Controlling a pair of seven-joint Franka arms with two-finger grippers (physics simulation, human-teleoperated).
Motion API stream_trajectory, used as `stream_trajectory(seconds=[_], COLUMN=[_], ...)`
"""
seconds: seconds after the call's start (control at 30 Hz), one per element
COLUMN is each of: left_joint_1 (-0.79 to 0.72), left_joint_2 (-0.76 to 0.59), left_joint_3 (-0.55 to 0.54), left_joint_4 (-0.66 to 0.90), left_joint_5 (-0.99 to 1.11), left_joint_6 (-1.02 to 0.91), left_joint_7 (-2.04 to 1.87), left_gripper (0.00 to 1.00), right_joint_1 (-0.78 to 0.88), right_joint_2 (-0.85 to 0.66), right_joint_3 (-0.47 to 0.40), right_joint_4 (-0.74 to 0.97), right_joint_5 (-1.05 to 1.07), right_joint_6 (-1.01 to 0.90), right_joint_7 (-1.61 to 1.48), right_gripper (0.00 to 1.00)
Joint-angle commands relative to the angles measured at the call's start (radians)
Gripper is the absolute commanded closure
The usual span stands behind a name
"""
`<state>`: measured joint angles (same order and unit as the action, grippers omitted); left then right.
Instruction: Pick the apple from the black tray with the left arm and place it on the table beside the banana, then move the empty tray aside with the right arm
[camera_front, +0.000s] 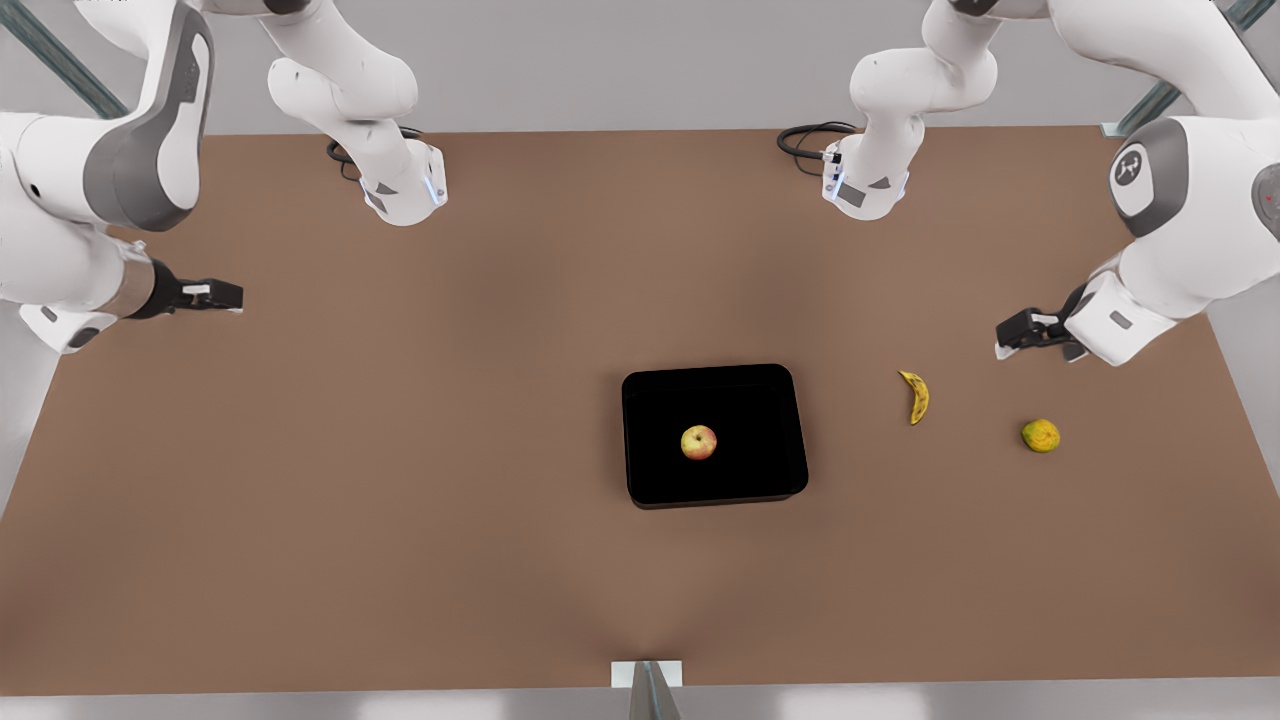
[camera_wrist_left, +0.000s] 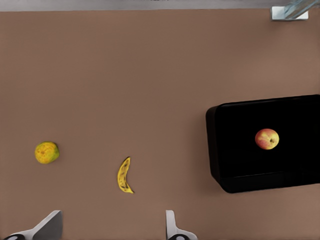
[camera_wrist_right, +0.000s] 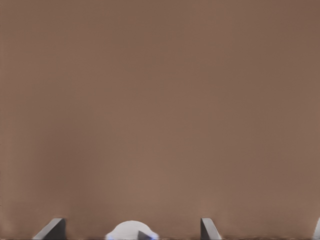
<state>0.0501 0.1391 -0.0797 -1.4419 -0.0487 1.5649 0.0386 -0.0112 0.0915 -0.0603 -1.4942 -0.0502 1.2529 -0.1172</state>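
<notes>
Counting one apple (camera_front: 699, 442) in one black tray (camera_front: 650, 400), one banana (camera_front: 915, 396), one yellow-green fruit (camera_front: 1040, 436); left gripper (camera_front: 1003, 335) and right gripper (camera_front: 232, 297) hover open above opposite table (camera_front: 400, 500) edges.

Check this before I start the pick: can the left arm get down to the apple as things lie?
Probably yes. The apple sits alone and uncovered in the tray, whose rim is low. The left gripper, open, hangs over the table past the banana. The right gripper waits far off.
</notes>
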Motion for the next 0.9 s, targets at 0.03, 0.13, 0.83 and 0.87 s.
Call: stream_trajectory(seconds=[0.03, 0.13, 0.83, 0.87], left_joint_1=[-0.022, -0.122, -0.65, -0.641], left_joint_2=[-0.001, 0.005, 0.375, 0.392], left_joint_3=[-0.02, -0.02, 0.001, 0.003], left_joint_4=[-0.003, 0.005, -0.032, -0.012], left_joint_5=[0.012, 0.013, 0.168, 0.168], left_joint_6=[0.046, 0.035, 0.423, 0.423], left_joint_7=[0.112, 0.043, -0.974, -0.974], left_gripper=[0.0, 0.0, 0.0, 0.0], right_joint_1=[0.008, -0.047, 0.171, 0.151], right_joint_2=[0.039, 0.042, 0.123, 0.122], right_joint_3=[0.001, -0.012, 0.02, 0.024], right_joint_4=[-0.004, -0.003, 0.272, 0.272], right_joint_5=[-0.01, -0.065, 0.067, 0.067], right_joint_6=[-0.305, -0.336, 0.092, 0.089], right_joint_7=[-0.082, -0.087, 0.318, 0.317], right_gripper=[0.0, 0.0, 0.0, 0.0])
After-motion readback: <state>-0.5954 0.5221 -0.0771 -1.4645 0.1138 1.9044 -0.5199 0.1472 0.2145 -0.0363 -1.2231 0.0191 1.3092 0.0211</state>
